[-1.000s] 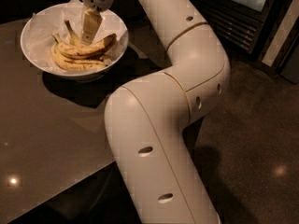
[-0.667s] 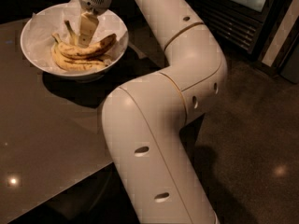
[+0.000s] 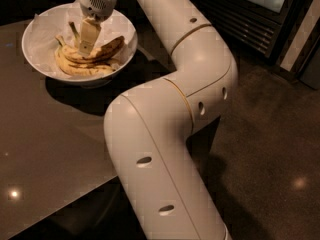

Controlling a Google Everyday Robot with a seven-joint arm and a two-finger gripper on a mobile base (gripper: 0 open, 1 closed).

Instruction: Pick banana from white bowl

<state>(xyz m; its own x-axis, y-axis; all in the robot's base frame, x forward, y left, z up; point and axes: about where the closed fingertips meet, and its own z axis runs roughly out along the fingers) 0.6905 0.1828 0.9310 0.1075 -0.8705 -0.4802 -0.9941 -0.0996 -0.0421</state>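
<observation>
So the gripper (image 3: 86,43) is lowered into the white bowl (image 3: 33,44), right over the pile of fruit, and its tip looks to be pressed against the banana (image 3: 106,49) near its left end. How wide it's opened can't be made out, and whether anything is actually gripped can't be told either. The banana is laid across the top of the pile, browned end pointed at the bowl's right rim, just right of the gripper. Paler bananas (image 3: 75,68) are tucked underneath. The bowl is parked on a dark table (image 3: 50,144), with the white arm (image 3: 165,134) bent in front.
</observation>
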